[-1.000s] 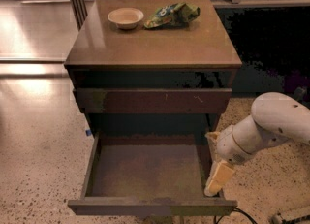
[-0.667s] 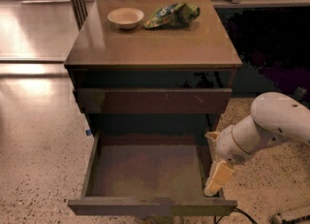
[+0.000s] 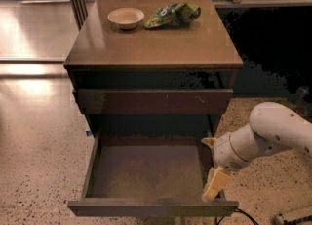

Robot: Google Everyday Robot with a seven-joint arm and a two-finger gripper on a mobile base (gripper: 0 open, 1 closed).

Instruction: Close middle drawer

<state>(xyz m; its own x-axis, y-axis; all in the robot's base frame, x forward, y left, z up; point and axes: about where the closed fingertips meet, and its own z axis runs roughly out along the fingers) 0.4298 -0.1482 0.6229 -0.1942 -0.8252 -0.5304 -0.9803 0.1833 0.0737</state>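
The middle drawer (image 3: 146, 175) is a dark brown, wide, shallow box. It stands pulled far out of the wooden cabinet (image 3: 153, 48), and its low, plain front panel (image 3: 151, 207) is nearest the camera. It looks empty inside. Above it is a taller drawer front with pale scratch marks (image 3: 153, 101), pushed almost flush. My gripper (image 3: 216, 182), pale yellow on a white arm (image 3: 273, 131), reaches in from the right. It sits at the drawer's right side wall, close behind the front right corner.
On the cabinet top stand a small white bowl (image 3: 126, 17) and a green snack bag (image 3: 173, 14). Speckled floor lies to the left and right. A dark area lies behind the cabinet on the right. A cable (image 3: 243, 215) runs on the floor by the drawer's front right corner.
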